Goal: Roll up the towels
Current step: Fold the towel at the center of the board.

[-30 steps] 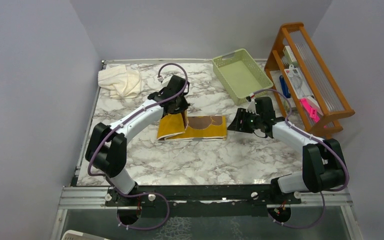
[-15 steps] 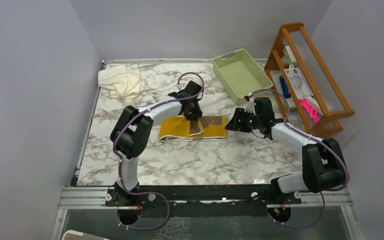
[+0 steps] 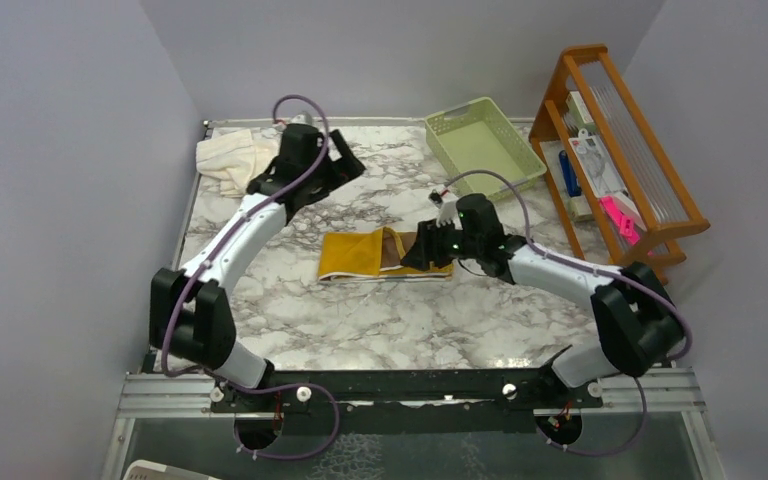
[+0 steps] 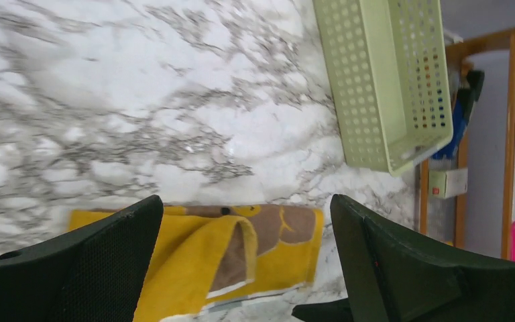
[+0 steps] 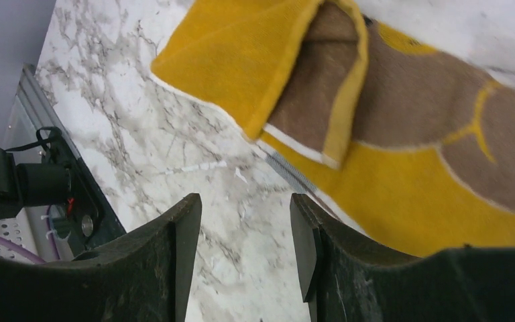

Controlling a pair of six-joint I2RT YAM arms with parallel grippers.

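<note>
The left gripper [image 3: 335,165], open, has been withdrawn toward the cream towel [image 3: 235,160] (crumpled, far-left). The open right gripper [image 3: 415,250] has been brought over the mustard towel [image 3: 355,255] mid-table, seemingly to continue its roll.

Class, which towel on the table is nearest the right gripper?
The yellow towel in the middle, partly folded; the right gripper is over its end. The cream towel lies bunched in the far left corner.

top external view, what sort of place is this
Probably a robot test cell dressed as a household counter: a marble-patterned table boxed in by plain grey walls, two arms bolted to a rail, plus a yellow towel and wooden rack.
</note>
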